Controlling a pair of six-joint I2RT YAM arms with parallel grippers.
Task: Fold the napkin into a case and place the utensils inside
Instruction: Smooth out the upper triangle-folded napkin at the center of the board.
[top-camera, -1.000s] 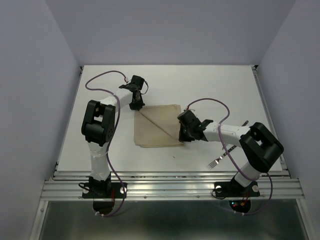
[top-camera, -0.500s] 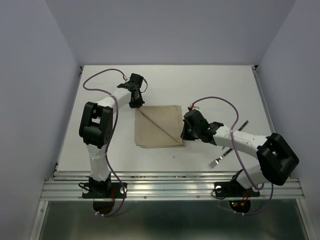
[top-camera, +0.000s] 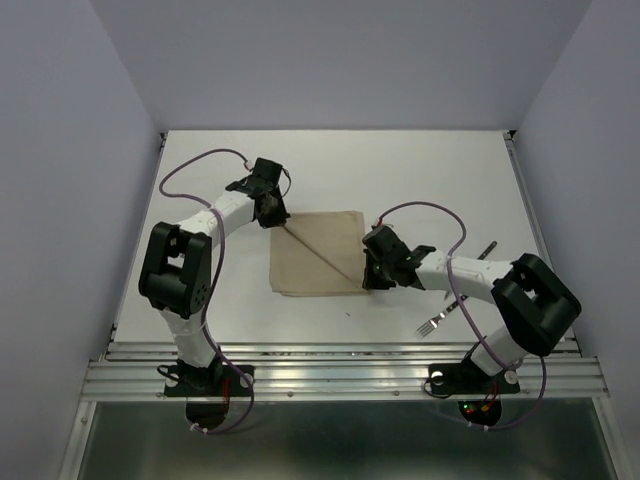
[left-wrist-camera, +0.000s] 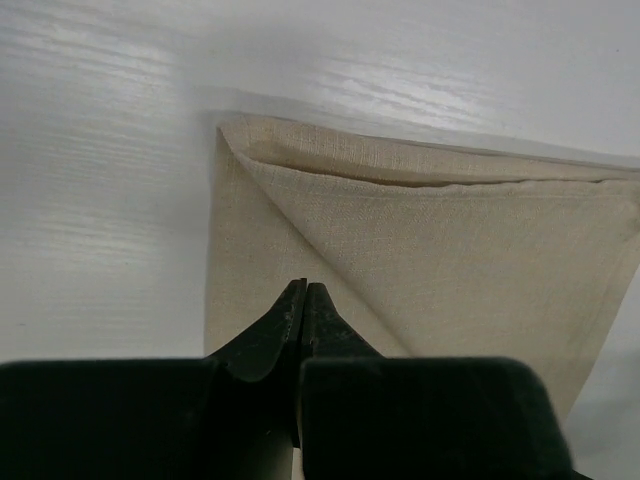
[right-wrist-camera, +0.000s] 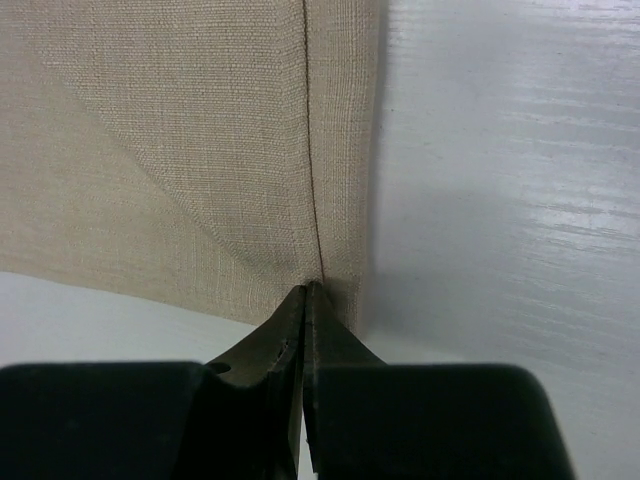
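The beige napkin (top-camera: 315, 252) lies flat mid-table, folded, with a diagonal crease across its top layer. My left gripper (top-camera: 272, 212) is shut, its tips above the napkin (left-wrist-camera: 450, 230) near the far-left corner, with no cloth seen between the jaws. My right gripper (top-camera: 368, 275) is shut too, its tips touching the near-right corner of the napkin (right-wrist-camera: 200, 150) where a fold edge ends. The fork (top-camera: 437, 320) lies on the table by the right arm. A slim dark piece, apparently the knife (top-camera: 488, 246), pokes out behind that arm, mostly hidden.
The white table (top-camera: 420, 170) is walled at the back and both sides. A metal rail (top-camera: 340, 365) runs along the near edge, where the arm bases stand. Purple cables loop above both arms.
The left arm's elbow has swung left and its gripper has risen a little above the napkin's far-left corner. The right arm's elbow has shifted while its gripper stays at the near-right corner.
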